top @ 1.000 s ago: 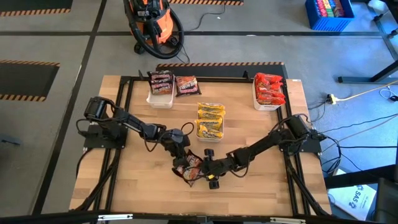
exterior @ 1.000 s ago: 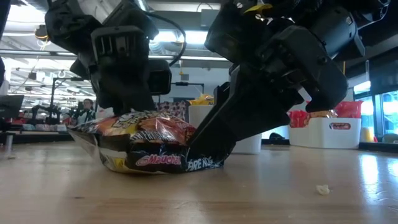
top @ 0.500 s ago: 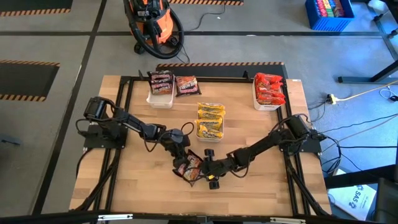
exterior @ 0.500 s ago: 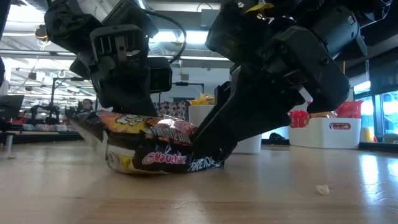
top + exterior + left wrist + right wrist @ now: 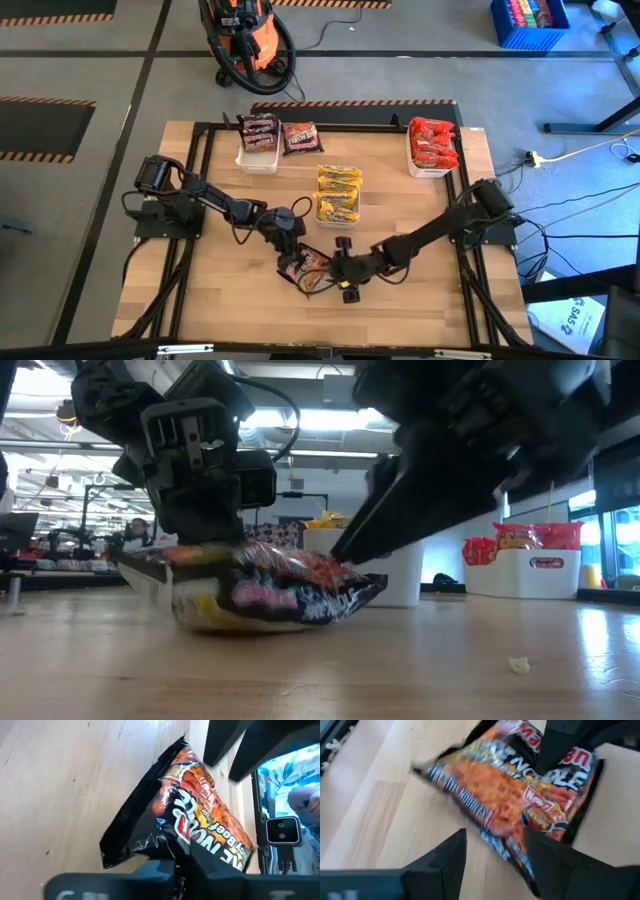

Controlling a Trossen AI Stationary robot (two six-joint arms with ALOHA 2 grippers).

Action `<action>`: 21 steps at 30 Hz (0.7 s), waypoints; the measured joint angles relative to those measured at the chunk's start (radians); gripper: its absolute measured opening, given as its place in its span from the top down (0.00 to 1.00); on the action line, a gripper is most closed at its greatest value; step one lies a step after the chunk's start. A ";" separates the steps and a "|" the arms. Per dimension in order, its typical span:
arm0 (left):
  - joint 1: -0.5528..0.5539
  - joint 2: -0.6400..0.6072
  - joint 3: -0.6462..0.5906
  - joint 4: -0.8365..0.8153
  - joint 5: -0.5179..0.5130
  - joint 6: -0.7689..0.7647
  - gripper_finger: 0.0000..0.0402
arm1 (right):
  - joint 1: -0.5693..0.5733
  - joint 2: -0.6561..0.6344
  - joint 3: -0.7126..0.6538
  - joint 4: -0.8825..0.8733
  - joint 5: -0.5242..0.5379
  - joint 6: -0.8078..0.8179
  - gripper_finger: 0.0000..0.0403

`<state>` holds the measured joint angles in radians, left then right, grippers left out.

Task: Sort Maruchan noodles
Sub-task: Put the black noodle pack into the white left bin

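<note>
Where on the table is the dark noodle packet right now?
In the high view, the dark noodle packet lies near the table's front centre, pinched by the left gripper, with the right gripper beside it.

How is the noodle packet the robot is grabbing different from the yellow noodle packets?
The dark packet is black with orange-red print; the yellow packets are yellow. The dark packet is alone near the table's front edge, pinched at one edge by the left gripper; the yellow packets are bunched together mid-table, with no gripper on them. The dark packet looks bent and partly raised; the yellow ones overlap in a white bin. Both are crinkly plastic noodle packets.
</note>
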<state>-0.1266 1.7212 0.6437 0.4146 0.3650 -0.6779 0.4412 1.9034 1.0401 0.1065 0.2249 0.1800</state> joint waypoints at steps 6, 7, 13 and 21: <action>-0.006 -0.017 0.000 -0.018 -0.001 0.024 1.00 | 0.053 -0.061 0.000 -0.157 0.045 0.059 0.52; -0.009 -0.023 0.001 -0.018 -0.006 0.028 1.00 | 0.062 -0.070 0.000 -0.182 0.049 0.076 0.52; -0.038 -0.129 0.001 -0.106 -0.047 0.066 1.00 | 0.105 -0.094 0.000 -0.341 0.064 0.149 0.52; -0.083 -0.343 0.001 -0.413 -0.222 0.172 1.00 | 0.121 -0.094 -0.001 -0.494 0.134 0.245 0.52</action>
<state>-0.2098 1.3783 0.6445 0.0013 0.1433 -0.5060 0.5625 1.8091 1.0393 -0.3873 0.3594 0.4246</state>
